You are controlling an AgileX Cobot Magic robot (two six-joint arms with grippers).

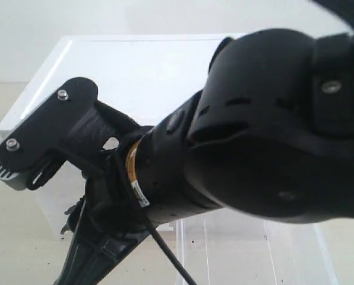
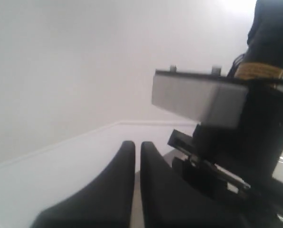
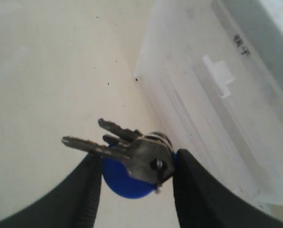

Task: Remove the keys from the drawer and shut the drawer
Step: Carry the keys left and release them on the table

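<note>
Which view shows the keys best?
The right wrist view: the keys show close and sharp, clamped in the right gripper. An arm blocks the exterior view; the left wrist view shows none of them.

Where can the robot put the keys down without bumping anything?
The bare beige tabletop below the keys, bordered by the clear plastic drawers, is free. It is crowded right by the drawers, where the right claw holding the keys looks close to their fronts.

beside the right gripper [image 3: 136, 164], speckled beige tabletop [image 3: 46, 85] lies open; the translucent plastic drawer cabinet [image 3: 203, 109] walls the other side.
</note>
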